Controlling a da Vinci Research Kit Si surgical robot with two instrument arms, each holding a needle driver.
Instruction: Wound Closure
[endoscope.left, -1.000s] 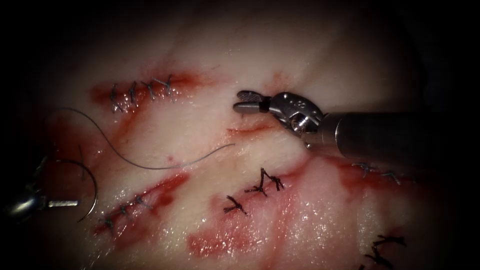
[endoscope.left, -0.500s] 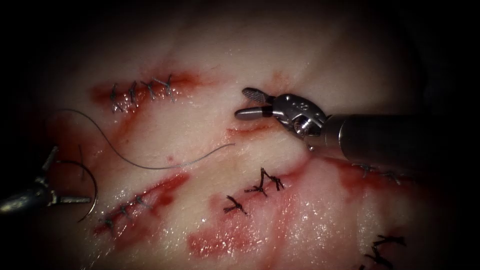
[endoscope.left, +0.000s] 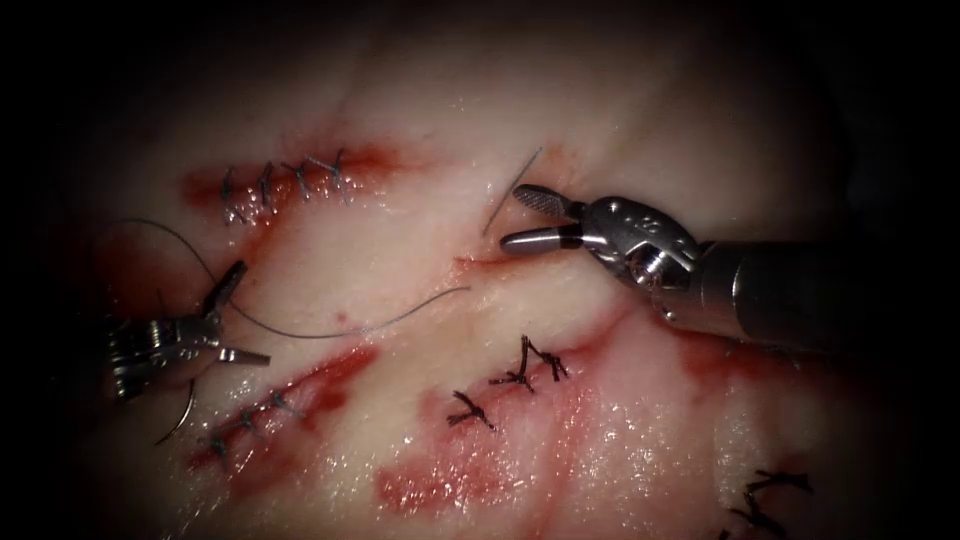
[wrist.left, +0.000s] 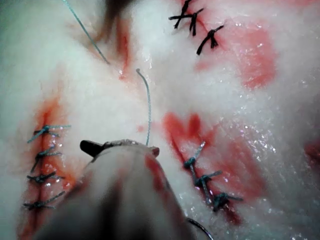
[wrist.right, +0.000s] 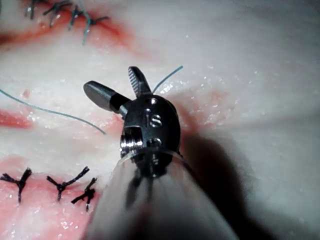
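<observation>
The right hand (endoscope.left: 512, 218) hangs with its two jaws spread apart, pinching nothing, just above the upper end of the open cut (endoscope.left: 495, 262) in the middle of the tissue (endoscope.left: 420, 120). A short free end of thread (endoscope.left: 512, 190) rises from the tissue right beside its upper jaw; the right wrist view shows this same strand (wrist.right: 167, 79) standing just behind the spread right hand (wrist.right: 117, 87). The left hand (endoscope.left: 232, 315), far over on the left of the cut, also has its jaws wide open and grips nothing. The long thread (endoscope.left: 330, 332) runs between those open jaws without being pinched, curving from the dark left edge across the tissue to a loose tip close to the left of the cut. The curved needle (endoscope.left: 183, 415) lies free on the tissue just below the left hand, most of its arc hidden under that tool, and whether its tip is in the tissue cannot be told. Around them sit finished stitch rows: an upper left row (endoscope.left: 285, 180), a lower left row (endoscope.left: 250, 415), and dark knots (endoscope.left: 525, 370) below the cut, with red fluid (endoscope.left: 440, 485) smeared across the lower tissue.
</observation>
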